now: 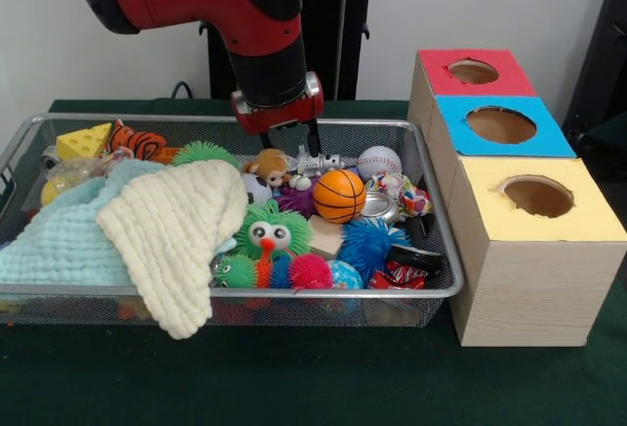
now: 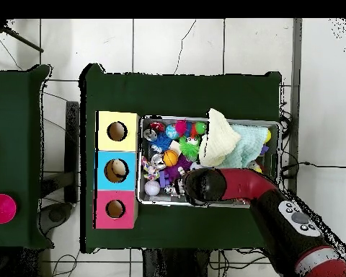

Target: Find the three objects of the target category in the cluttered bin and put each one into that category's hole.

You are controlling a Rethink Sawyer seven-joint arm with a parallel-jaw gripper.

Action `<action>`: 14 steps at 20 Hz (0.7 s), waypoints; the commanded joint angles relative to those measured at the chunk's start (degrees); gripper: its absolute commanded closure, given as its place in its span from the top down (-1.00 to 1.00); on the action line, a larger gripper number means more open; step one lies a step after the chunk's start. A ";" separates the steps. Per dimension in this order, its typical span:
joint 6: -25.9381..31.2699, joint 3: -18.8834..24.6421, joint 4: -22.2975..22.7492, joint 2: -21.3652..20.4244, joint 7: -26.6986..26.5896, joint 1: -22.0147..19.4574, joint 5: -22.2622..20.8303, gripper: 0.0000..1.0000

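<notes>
Jaws of the gripper (image 1: 290,140) stand parted and empty, two dark prongs reaching down inside the wire bin (image 1: 29,137) near its far side, over a small metal toy (image 1: 315,161) beside a brown monkey figure (image 1: 266,165). That station suggests a search, not a carry; nothing is held. Target category is not evident from what shows. Bin contents: an orange ball (image 1: 339,196), a white baseball (image 1: 378,162), a green spiky creature with eyes (image 1: 270,233), a blue spiky ball (image 1: 370,244), and a cheese wedge (image 1: 83,140) at the far corner. A cream cloth (image 1: 176,230) and a pale green cloth (image 1: 69,240) lie over one half and may hide more. Beside the bin on the table (image 1: 294,377) stand red (image 1: 474,72), blue (image 1: 500,124) and yellow boxes (image 1: 534,201), each holed on top. Seen from overhead, the blue one appears to contain something.
</notes>
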 commanded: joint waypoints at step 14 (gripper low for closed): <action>4.57 5.15 -9.91 1.13 -10.31 -1.65 -3.18 1.00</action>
